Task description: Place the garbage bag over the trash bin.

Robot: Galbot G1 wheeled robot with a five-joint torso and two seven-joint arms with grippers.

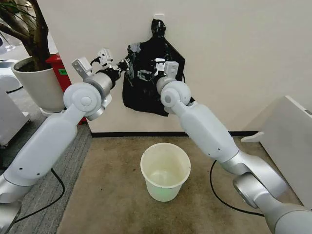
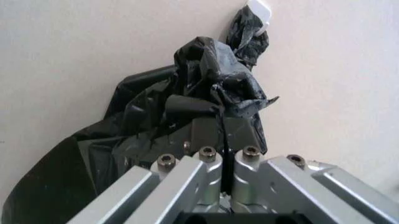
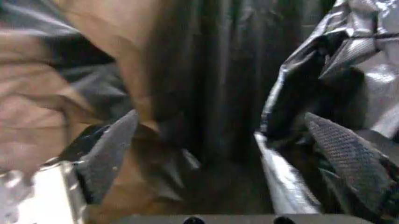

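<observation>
Garbage bag: glossy, crinkled black plastic (image 1: 151,78) hanging flat against the cream wall from a small white hook (image 1: 159,17), its knotted top caught on the hook and its body spreading wider lower down
Trash bin: cream-white round bin (image 1: 165,170) standing upright on the brown carpet (image 1: 112,195), below the bag and well apart from it, mouth open, faint green tint at its base
Left gripper: raised at the bag's upper left edge (image 1: 127,65); in the left wrist view its fingers (image 2: 212,135) are pressed together with a fold of the black plastic (image 2: 212,84) pinched between them, the bag bunched up just above the tips
Right gripper: raised against the middle of the bag (image 1: 148,74), just beside the left gripper; in the right wrist view its two textured fingers (image 3: 109,154) stand spread apart, with the bag's dark folds (image 3: 212,84) between and beyond them and shiny plastic lying against the far finger
Arms: both reach up from the lower corners of the head view toward the wall, converging above the bin
Surroundings: large white plant pot (image 1: 36,85) with a trunk at the left, red object (image 1: 61,70) beside it, white panel (image 1: 292,141) at the right, black cable (image 1: 219,195) on the carpet
</observation>
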